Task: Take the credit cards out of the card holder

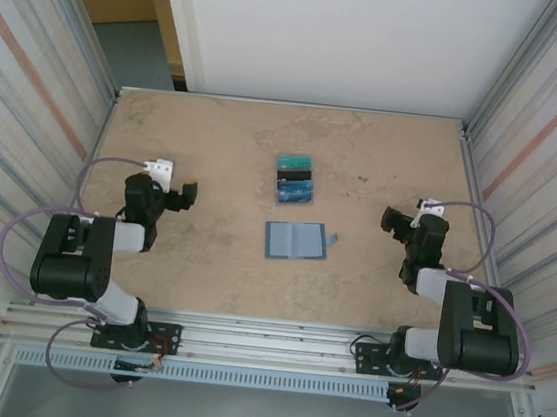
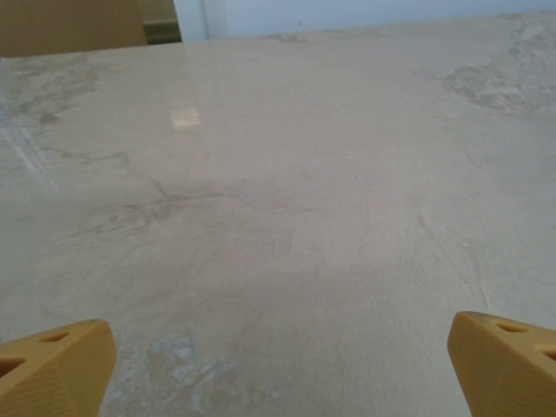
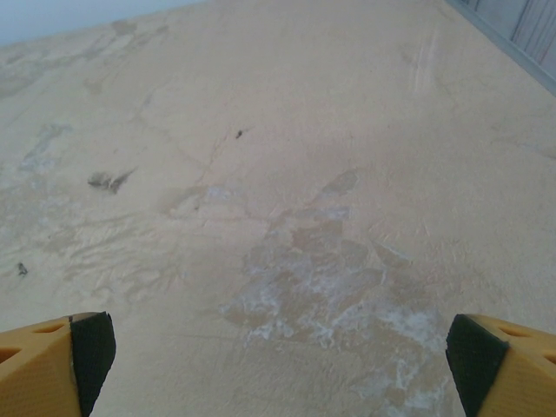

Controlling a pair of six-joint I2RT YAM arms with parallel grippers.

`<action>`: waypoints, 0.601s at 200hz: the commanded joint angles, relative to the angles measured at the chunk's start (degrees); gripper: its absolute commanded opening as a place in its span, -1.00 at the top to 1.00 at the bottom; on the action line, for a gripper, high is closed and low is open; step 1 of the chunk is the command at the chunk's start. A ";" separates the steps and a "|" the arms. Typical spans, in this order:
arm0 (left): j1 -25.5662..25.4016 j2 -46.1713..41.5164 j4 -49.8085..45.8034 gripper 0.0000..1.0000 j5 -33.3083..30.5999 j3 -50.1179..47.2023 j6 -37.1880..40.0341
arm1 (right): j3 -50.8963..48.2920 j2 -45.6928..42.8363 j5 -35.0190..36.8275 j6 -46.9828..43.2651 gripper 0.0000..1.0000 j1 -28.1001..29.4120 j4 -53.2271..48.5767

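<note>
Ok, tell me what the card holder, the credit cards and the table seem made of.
The card holder: likely soft fabric or faux leather, matte grey-blue, lying open flat with a centre fold. The credit cards: probably rigid plastic, thin crisp-edged rectangles in teal, black and blue. The table: beige stone look, mottled veining, faint sheen from reflected light; stone or laminate, unclear.

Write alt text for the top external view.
A small grey-blue soft card holder lies open on the tan table, with teal, black and blue plastic cards lying just beyond it. The left gripper and right gripper flank them, open, holding nothing.
</note>
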 commanded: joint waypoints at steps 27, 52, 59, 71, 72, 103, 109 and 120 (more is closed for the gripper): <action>-0.14 -0.10 -0.84 -0.97 1.54 0.33 -0.66 | 1.66 7.92 -6.74 -2.27 -0.98 -2.12 11.55; -0.29 -0.04 -0.74 -0.97 1.52 0.33 -0.65 | 3.75 11.68 -8.87 -2.98 -0.98 -2.21 10.87; -0.23 -0.02 -0.82 -0.97 1.52 0.42 -0.58 | 5.10 11.38 -8.77 -3.24 -0.98 -2.00 7.40; -0.36 -0.03 -0.82 -0.97 1.43 0.42 -0.53 | 5.60 11.91 -6.29 -4.21 -0.98 -0.54 7.38; -0.34 -0.03 -0.82 -0.97 1.44 0.42 -0.60 | 5.64 11.92 -6.10 -4.27 -0.98 -0.45 7.24; -0.31 -0.02 -0.95 -0.97 1.32 0.43 -0.57 | 5.78 11.71 -5.77 -4.37 -0.98 -0.27 6.83; -0.36 0.05 -0.96 -0.97 1.34 0.42 -0.58 | 5.84 11.68 -5.73 -4.41 -0.98 -0.29 6.75; -0.32 -0.03 -0.91 -0.97 1.36 0.42 -0.55 | 5.85 11.67 -5.71 -4.34 -0.98 -0.28 6.83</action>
